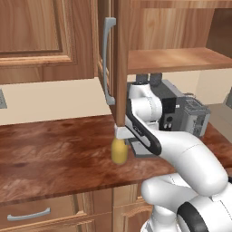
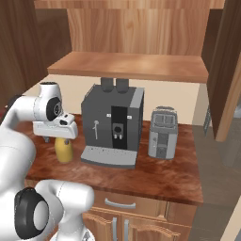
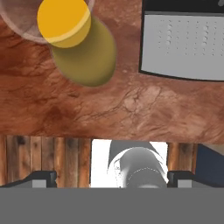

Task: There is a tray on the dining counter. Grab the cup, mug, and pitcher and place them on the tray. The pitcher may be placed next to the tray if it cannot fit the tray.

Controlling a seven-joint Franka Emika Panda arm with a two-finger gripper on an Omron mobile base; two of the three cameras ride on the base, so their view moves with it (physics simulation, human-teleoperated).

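glossy white rounded arm point(image 1: 190, 158) segments, dark grey joint bands, black caps.

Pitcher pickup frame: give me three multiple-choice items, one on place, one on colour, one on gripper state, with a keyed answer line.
1. Where does the pitcher stand?
A. on the wood counter, left of the coffee machine
B. on the cabinet shelf
C. on top of the toaster

2. What colour is the pitcher?
A. bright blue
B. mustard yellow
C. white

3. What is the gripper doing?
A. shut on the pitcher
B. shut on the toaster
C. open, holding nothing

Answers: 1 A, the right base view shows it on the counter beside the machine's left side, with the toaster on the far side. 2 B, its body is yellow in both base views. 3 C, the hand view shows the finger tips wide apart with nothing between them and the pitcher off to one side.
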